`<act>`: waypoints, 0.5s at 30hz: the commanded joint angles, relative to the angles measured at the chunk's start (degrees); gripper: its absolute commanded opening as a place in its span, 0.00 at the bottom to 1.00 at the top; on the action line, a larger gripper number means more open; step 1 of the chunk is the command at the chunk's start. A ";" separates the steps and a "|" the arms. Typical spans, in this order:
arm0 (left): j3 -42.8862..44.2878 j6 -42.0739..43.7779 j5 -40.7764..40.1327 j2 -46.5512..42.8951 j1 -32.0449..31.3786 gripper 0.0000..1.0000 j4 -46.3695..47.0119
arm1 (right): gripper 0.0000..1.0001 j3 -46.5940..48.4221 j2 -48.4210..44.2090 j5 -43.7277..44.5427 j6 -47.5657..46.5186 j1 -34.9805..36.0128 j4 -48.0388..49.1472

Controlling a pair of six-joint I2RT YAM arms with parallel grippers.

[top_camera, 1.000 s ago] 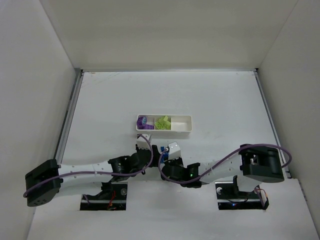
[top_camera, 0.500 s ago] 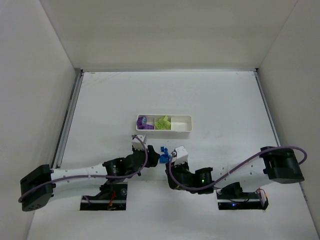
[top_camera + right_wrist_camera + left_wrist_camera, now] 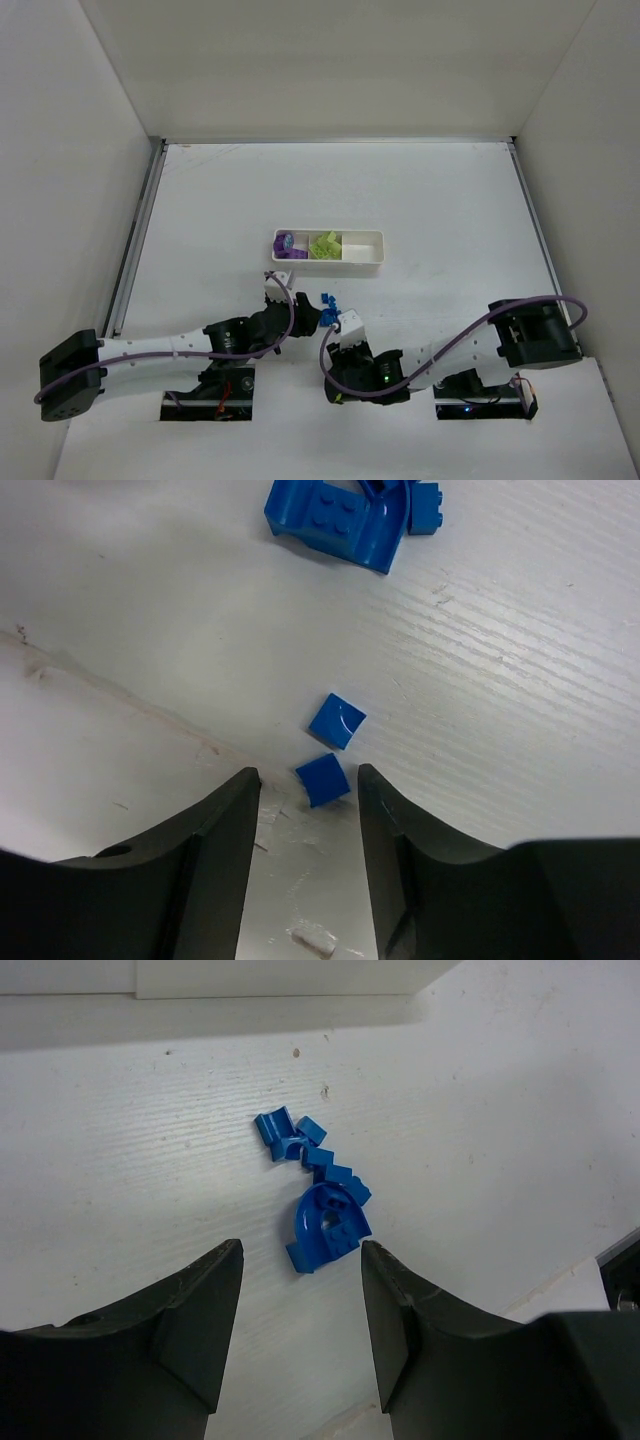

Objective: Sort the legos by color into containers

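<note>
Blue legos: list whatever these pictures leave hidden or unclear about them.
- Top external: the blue legos are too small to count.
- Left wrist: small bricks overlap beyond the arched piece; their number is unclear.
- Right wrist: the arched piece is cut off by the top edge.

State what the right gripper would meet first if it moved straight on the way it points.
Probably the nearer blue tile, between the tips of the open right gripper; a second blue tile lies beyond.
</note>
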 commanded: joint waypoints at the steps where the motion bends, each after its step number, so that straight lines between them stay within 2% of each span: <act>1: 0.04 -1.18 -0.90 -1.25 -0.51 0.48 -0.54 | 0.48 1.46 1.99 0.27 1.74 0.39 -2.76; 5: 0.30 -1.01 -0.55 -0.90 -0.33 0.48 -0.89 | 0.35 0.67 2.52 -0.35 3.05 0.39 -1.62; 10: -0.41 -2.06 -0.73 -1.52 -0.60 0.48 -0.80 | 0.27 -0.12 1.74 -0.44 4.02 1.00 -1.79; 15: -0.75 -2.24 -0.81 -2.22 -1.04 0.49 -0.98 | 0.25 -1.62 -0.73 1.58 5.60 1.00 -1.53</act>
